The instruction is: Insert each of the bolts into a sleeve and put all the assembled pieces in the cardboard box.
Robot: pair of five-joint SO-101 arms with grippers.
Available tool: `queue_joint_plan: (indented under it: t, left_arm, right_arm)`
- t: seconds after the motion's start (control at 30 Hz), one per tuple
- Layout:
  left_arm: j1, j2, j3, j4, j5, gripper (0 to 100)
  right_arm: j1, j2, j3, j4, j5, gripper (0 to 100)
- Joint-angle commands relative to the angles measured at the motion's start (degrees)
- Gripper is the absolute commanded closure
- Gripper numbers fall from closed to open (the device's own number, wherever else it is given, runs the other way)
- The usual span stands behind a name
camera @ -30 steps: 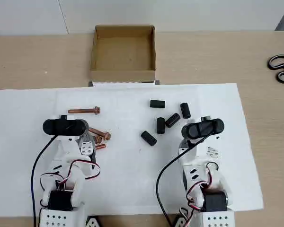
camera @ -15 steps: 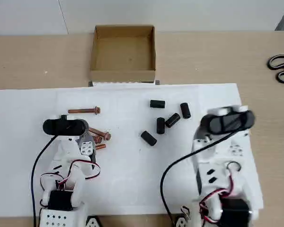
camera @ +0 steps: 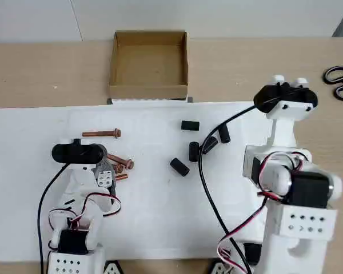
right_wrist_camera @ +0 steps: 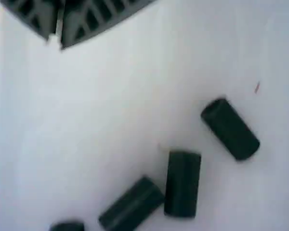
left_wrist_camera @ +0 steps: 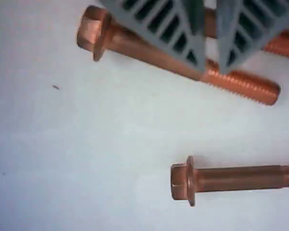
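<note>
Several black sleeves lie on the white sheet, among them one (camera: 179, 166) nearest the middle and one (camera: 190, 125) toward the box. Four copper bolts lie to the left: a lone one (camera: 102, 133) and three (camera: 120, 161) by my left gripper (camera: 110, 167). In the left wrist view that gripper (left_wrist_camera: 213, 71) is slightly open, its tips resting over one bolt (left_wrist_camera: 149, 48); another bolt (left_wrist_camera: 231, 179) lies apart. My right gripper (right_wrist_camera: 55, 41) is shut and held above the sheet, with sleeves (right_wrist_camera: 229, 129) (right_wrist_camera: 183, 183) off to one side of it. The cardboard box (camera: 150, 90) stands at the back.
Scissors (camera: 340, 83) lie on the wooden table at the far right. The white sheet (camera: 160, 211) covers the front of the table. The right arm's body (camera: 294, 194) stands tall over the sheet's right edge.
The right arm has lifted and swung right and back, away from the sleeves. The left arm has stayed put over the bolts.
</note>
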Motion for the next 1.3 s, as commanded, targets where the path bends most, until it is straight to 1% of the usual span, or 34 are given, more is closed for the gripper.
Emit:
queue_joint_plan:
  t: [0.0, 0.1, 0.2, 0.23, 0.47, 0.53, 0.7, 0.83, 0.93, 1.03, 1.27]
  left_arm:
    - [1.41, -0.53, -0.84, -0.26, -0.09, 99]
    - [4.48, -0.53, -0.84, -0.44, -0.09, 99]
    - [10.29, -0.53, -0.84, -0.18, 0.09, 99]
    - [11.25, -0.53, -0.92, 0.26, 0.00, 99]
    - [9.14, -0.09, -11.65, 17.67, -0.18, 99]
    - [8.88, -0.09, -14.20, 21.45, -0.18, 99]
    - [8.79, -0.09, -16.48, 22.59, -2.90, 99]
    - [8.79, 1.93, -23.34, 22.59, -4.22, 99]
    - [8.70, 11.34, -30.90, 22.77, -6.68, 99]
    - [6.68, 26.37, -41.98, 24.70, -6.68, 99]
    - [6.15, 61.01, -71.34, 36.84, -6.86, 99]
  right_arm:
    - [0.13, 1.10, -3.69, 2.86, 0.62, 99.5]
    - [0.04, 1.01, -3.43, 3.12, 0.44, 99.5]
    - [0.04, 2.68, -3.34, 3.12, 0.35, 99.5]
    - [0.04, 3.65, -3.34, 3.12, 0.35, 99.5]
    - [0.04, 14.02, -3.96, 5.05, 0.35, 99.5]
    - [-0.13, 16.92, -5.45, 5.05, 0.35, 99.5]
    - [-3.91, 22.90, -10.90, 4.88, 0.44, 99.5]
    - [-6.73, 27.47, -14.42, 4.62, 0.35, 99.5]
    - [-6.99, 31.43, -14.86, 4.00, 0.26, 99.5]
    - [-6.81, 34.33, -14.86, 2.24, 0.62, 99.5]
    - [-7.08, 35.30, -14.86, -4.00, 1.41, 99.4]
